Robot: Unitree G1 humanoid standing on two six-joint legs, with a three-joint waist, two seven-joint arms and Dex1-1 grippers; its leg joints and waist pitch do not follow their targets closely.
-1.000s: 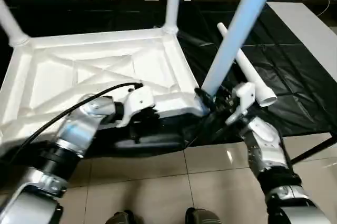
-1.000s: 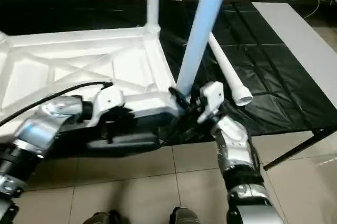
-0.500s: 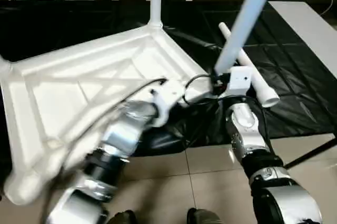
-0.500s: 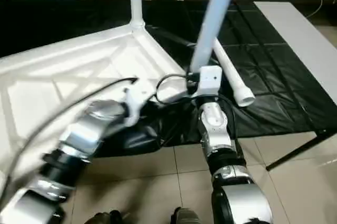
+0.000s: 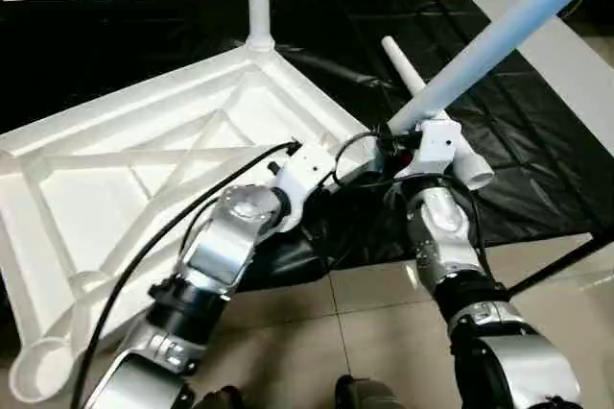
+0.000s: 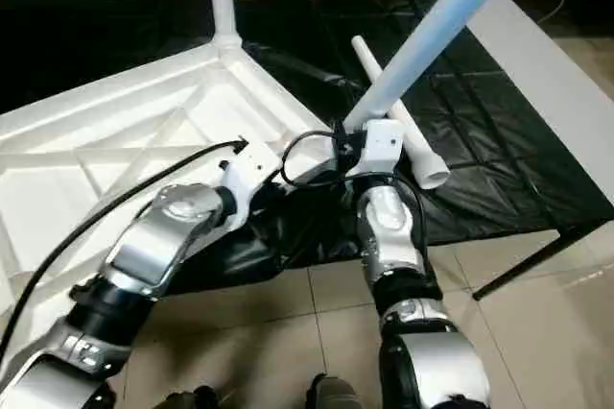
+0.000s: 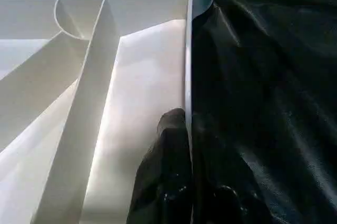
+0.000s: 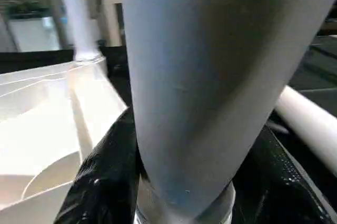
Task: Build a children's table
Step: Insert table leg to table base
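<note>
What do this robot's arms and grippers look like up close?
Both forearms are shiny silver metal cylinders with black ringed joints. Each ends in a white boxy wrist housing, the left gripper and right gripper each carrying two black fingers. A black cable loops along the left arm; shorter black wires curl at the right wrist.

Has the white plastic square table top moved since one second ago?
Yes. The white plastic square table top has turned: against the loose white tube leg lying on the black sheet, its far corner swung left.
</note>
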